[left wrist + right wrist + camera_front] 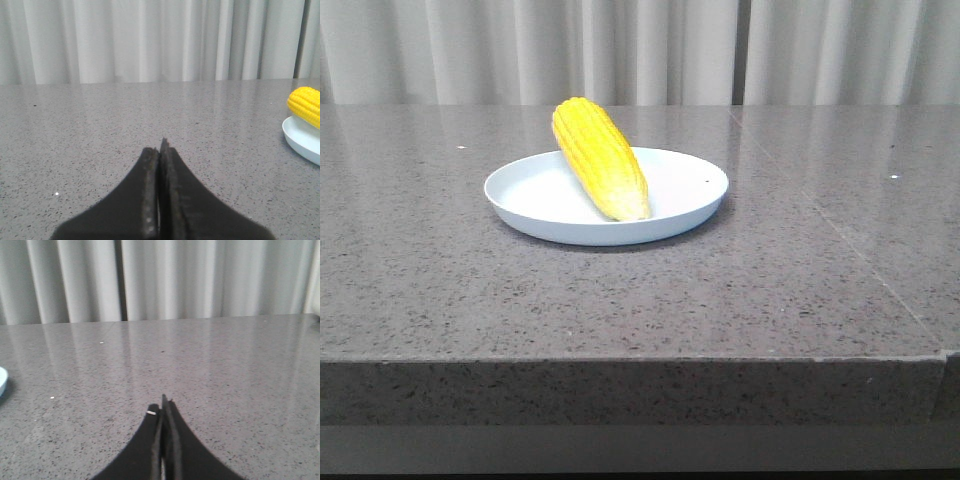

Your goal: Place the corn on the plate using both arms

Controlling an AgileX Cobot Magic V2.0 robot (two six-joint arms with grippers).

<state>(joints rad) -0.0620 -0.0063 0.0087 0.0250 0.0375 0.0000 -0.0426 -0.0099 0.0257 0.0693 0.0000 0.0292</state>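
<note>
Since the corn already lay diagonally across the plate mid-counter, tip near-right, task looked finished, so left pincer and right pincer sat closed, empty, well apart from it.

I can read no text, label, brand, number or sign anywhere in my three camera views at this moment.

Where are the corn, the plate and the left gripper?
corn [600, 158], front view, mid-cob kernels.
plate [535, 190], front view, bare inner surface left of the cob.
left gripper [161, 150], left wrist view, closed fingertips.
</note>
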